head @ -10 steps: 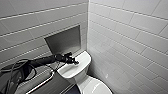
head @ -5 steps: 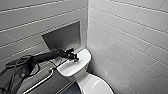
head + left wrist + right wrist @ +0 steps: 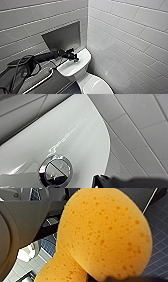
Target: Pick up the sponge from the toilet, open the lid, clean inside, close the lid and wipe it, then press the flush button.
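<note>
Chrome button [image 3: 55, 170] is lying just under the left gripper [image 3: 74, 59], whose spread I cannot tell. Flushing seems to be starting, calling for a firm downward push, while the right gripper [image 3: 110, 278] is pinching the sponge [image 3: 105, 235].

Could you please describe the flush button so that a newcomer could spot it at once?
Find the white toilet in the tiled corner, then its flat tank cover by the grey niche. The flush button is the round, shiny metal-rimmed disc in the cover's middle, the only fitting on that plain white surface.
</note>
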Motion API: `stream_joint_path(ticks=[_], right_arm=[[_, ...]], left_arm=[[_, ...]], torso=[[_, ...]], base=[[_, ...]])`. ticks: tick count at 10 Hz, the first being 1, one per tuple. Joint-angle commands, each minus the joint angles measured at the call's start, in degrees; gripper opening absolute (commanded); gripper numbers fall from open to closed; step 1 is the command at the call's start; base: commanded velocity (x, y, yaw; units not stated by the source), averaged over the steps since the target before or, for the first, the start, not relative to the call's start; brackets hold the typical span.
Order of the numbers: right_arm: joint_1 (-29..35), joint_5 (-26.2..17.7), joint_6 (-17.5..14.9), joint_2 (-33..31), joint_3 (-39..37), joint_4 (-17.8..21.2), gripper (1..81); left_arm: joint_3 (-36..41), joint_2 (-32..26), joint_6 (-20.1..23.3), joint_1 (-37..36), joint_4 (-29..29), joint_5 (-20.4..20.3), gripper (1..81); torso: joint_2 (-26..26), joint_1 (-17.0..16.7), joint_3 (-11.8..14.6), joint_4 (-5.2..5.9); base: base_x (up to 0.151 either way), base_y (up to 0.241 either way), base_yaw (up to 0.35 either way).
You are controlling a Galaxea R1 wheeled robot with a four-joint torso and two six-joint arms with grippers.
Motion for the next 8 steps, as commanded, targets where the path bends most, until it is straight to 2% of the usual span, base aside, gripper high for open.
stream_joint_path(ticks=[1, 3, 8], right_arm=[[-0.41, -4.99, 0.01, -0.68, 0.86, 0.69, 1.0], [-0.41, -5.07, 0.01, -0.51, 0.86, 0.78, 1.0], [-0.41, -4.99, 0.01, -0.42, 0.86, 0.69, 1.0]], left_arm=[[-4.08, -1.89, 0.63, -10.66, 3.72, -0.05, 1.0], [-7.51, -0.49, 0.63, -10.48, 6.00, -0.23, 1.0], [-14.46, 3.03, 0.71, -9.69, 6.80, -0.40, 1.0]], torso=[[0.00, 0.00, 0.00, 0.00], [0.00, 0.00, 0.00, 0.00], [0.00, 0.00, 0.00, 0.00]], base=[[0.000, 0.000, 0.000], [0.000, 0.000, 0.000], [0.000, 0.000, 0.000]])
